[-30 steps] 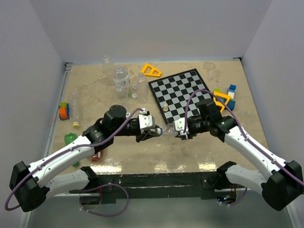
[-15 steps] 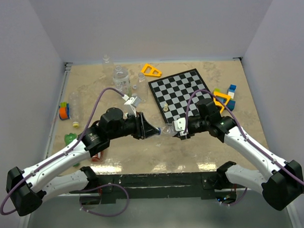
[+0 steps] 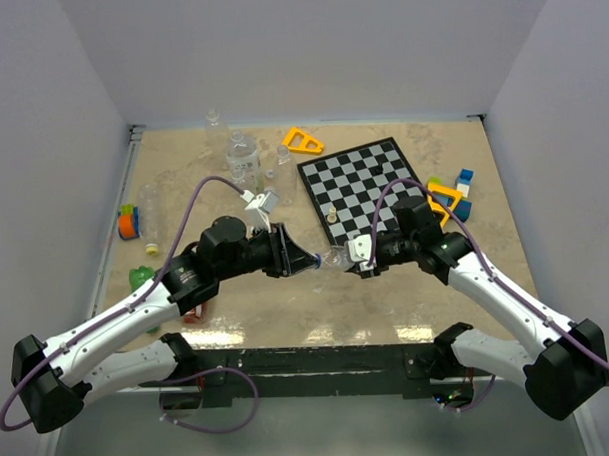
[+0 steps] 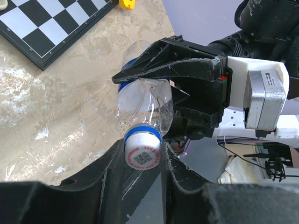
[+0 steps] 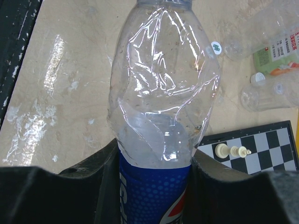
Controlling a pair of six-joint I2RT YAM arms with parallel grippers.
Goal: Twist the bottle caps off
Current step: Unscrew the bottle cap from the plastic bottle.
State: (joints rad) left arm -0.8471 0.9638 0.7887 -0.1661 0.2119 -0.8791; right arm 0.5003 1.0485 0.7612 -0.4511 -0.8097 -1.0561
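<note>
Left wrist has rolled, cable (image 3: 208,186) now looped high; left gripper (image 3: 302,260) pinches the white cap (image 4: 142,155). Right gripper (image 3: 354,258) clamps the crumpled blue-label bottle (image 5: 163,93) between the arms, short of the chessboard (image 3: 363,186); its soft wall could twist with the cap.

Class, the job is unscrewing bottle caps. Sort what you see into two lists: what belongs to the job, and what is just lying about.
Belongs to the job: blue-label bottle, held by the right gripper; its white cap, pinched by the left gripper.
Lying about: chessboard, chess pieces, yellow triangle, coloured blocks.
</note>
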